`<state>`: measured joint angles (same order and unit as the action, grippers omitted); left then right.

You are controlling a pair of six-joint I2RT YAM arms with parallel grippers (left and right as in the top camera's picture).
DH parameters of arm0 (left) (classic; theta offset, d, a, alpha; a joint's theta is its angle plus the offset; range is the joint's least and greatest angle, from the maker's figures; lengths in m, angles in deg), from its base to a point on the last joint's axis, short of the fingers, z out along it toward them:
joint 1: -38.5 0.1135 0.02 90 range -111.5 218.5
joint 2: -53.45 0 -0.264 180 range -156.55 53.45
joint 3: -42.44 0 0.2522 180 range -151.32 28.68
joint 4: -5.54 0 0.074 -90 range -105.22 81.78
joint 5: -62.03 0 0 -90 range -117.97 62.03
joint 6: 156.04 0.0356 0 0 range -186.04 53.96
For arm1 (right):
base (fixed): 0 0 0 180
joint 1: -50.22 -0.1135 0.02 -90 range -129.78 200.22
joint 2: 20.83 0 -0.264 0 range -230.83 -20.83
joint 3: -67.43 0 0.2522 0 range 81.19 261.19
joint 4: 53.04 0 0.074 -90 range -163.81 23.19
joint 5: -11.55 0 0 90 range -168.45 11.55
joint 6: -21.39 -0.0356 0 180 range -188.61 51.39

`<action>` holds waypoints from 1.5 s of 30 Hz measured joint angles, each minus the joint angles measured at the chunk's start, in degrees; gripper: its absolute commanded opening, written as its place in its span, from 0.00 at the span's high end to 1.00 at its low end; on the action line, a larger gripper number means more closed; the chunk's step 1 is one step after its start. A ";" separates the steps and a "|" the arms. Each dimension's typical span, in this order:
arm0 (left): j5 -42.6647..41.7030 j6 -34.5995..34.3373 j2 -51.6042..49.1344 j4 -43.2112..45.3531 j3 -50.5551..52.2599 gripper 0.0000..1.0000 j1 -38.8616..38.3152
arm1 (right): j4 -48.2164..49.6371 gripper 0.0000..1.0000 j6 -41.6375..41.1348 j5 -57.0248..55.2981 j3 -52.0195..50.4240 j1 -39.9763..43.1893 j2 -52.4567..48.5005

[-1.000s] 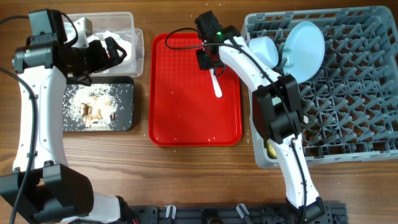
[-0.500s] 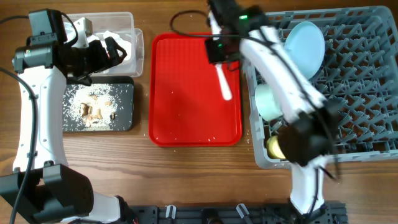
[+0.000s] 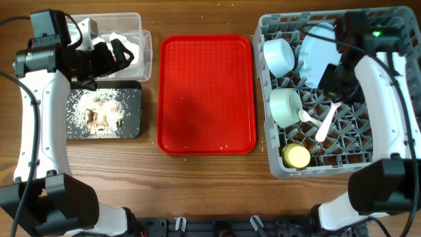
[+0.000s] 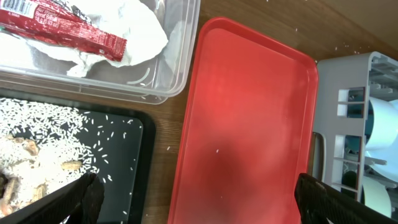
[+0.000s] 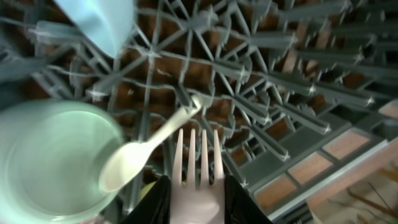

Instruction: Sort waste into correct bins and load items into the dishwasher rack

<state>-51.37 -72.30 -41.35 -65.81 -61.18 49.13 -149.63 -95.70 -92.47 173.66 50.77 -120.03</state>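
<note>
My right gripper (image 3: 333, 92) is shut on the white plastic fork (image 3: 325, 126) and holds it over the grey dishwasher rack (image 3: 388, 138). In the right wrist view the fork (image 5: 199, 165) sits between the fingers (image 5: 196, 202), tines pointing away. The white spoon (image 5: 134, 160) lies in the rack beside the mint green bowl (image 3: 285, 107). The light blue bowl (image 3: 279, 56), light blue plate (image 3: 317, 49) and yellow cup (image 3: 297, 156) are in the rack. My left gripper (image 3: 115, 56) is open and empty (image 4: 199, 199) by the clear tub (image 3: 135, 23), which holds napkins (image 4: 140, 31) and the red wrapper (image 4: 62, 28).
The black tray (image 3: 133, 115) holds rice scraps with brown bits (image 3: 99, 115). The flat red serving tray (image 3: 207, 92) lies between the bins and the rack, with a few grains on it. The rack's upright pegs stand under the fork.
My right arm has lifted the fork off the red tray and carried it right, over the rack. The left arm has not moved.
</note>
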 measured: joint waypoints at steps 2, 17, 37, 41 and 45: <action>0.00 0.00 0.00 0.00 0.00 0.00 0.00 | 4.57 0.48 0.11 -0.63 -4.28 0.00 0.00; 0.02 0.00 0.00 -0.07 0.00 0.00 0.00 | 1.42 0.00 8.07 7.15 6.43 0.04 20.28; 0.02 0.00 0.00 -0.09 0.00 0.00 0.00 | 47.52 0.00 13.62 17.22 -27.21 -0.79 55.47; -0.02 0.00 0.00 -0.11 0.00 0.00 0.00 | 76.30 0.00 16.37 20.70 -57.88 -0.90 65.79; 0.00 0.00 0.00 -0.07 0.00 0.00 0.00 | 85.40 0.00 16.96 21.49 -79.03 -0.90 83.30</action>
<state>-51.37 -72.30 -41.35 -65.87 -61.18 49.13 -64.24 -78.74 -70.98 94.62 49.88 -36.73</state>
